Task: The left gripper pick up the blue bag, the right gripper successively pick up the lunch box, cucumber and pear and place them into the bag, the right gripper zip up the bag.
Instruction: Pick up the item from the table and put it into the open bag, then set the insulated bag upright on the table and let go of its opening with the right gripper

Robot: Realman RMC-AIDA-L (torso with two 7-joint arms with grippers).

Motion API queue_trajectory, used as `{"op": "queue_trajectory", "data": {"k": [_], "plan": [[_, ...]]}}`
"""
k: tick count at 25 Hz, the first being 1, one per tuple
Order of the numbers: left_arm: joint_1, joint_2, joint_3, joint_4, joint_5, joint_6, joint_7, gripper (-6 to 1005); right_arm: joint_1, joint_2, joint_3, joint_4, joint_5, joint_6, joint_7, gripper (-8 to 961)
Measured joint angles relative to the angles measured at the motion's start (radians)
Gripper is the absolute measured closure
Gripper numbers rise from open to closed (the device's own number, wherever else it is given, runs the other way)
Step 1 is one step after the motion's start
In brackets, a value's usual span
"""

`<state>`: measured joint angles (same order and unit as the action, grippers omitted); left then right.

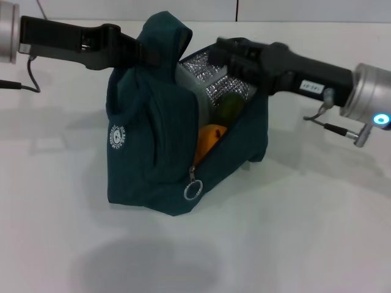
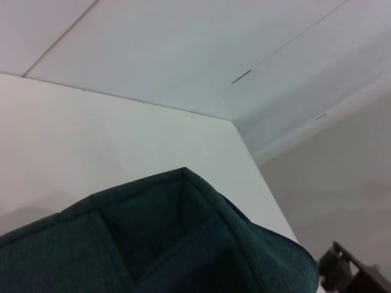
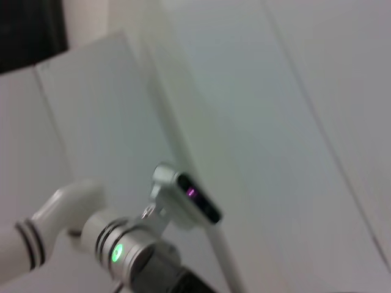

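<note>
Our left claw [image 1: 139,52] pinches the blue bag [image 1: 153,159] at its 12 o'clock top so the mouth gapes. The pear [image 1: 208,139] and cucumber [image 1: 230,105] sit inside. Our right claw [image 1: 227,50] reaches in from 2 o'clock; it is slightly open.

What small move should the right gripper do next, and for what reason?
Probably close on the rim of the bag's mouth to hold it open. The bag, held up by the left gripper, is still open, with the pear and cucumber inside, and the right gripper is at its top edge.

Dark teal bag [image 1: 153,152] (white round emblem [image 1: 117,137]), quilted silver lining [image 1: 214,73], orange pear [image 1: 209,139], green cucumber [image 1: 230,107]
</note>
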<state>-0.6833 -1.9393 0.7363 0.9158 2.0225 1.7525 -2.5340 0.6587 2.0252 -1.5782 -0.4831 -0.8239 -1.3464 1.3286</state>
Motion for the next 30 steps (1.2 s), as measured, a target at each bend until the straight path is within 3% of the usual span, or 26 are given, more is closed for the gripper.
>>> {"op": "queue_trajectory", "data": {"k": [6,10,12,13,17,30], "plan": [[0.005,-0.002,0.0,0.0,-0.003,-0.001,0.014,959,-0.102,-0.014,0.008,0.007,0.147,-0.018,0.131,656],[0.009,-0.006,0.0,0.0,-0.004,-0.001,0.023,959,-0.193,-0.021,0.052,0.052,0.176,-0.029,0.348,571],[0.008,-0.007,0.0,0.0,-0.006,-0.001,0.024,958,-0.217,-0.022,0.058,0.089,0.173,-0.036,0.428,369],[0.007,-0.007,0.0,0.0,-0.006,-0.001,0.025,958,-0.224,-0.021,0.057,0.12,0.171,-0.04,0.475,339],[0.002,-0.008,0.001,0.0,-0.008,-0.002,0.027,958,-0.196,-0.014,0.048,0.226,0.169,-0.038,0.558,218],[-0.014,-0.012,0.009,0.0,-0.012,-0.003,0.036,959,-0.045,0.002,-0.07,0.25,0.169,0.066,0.608,223]]}}
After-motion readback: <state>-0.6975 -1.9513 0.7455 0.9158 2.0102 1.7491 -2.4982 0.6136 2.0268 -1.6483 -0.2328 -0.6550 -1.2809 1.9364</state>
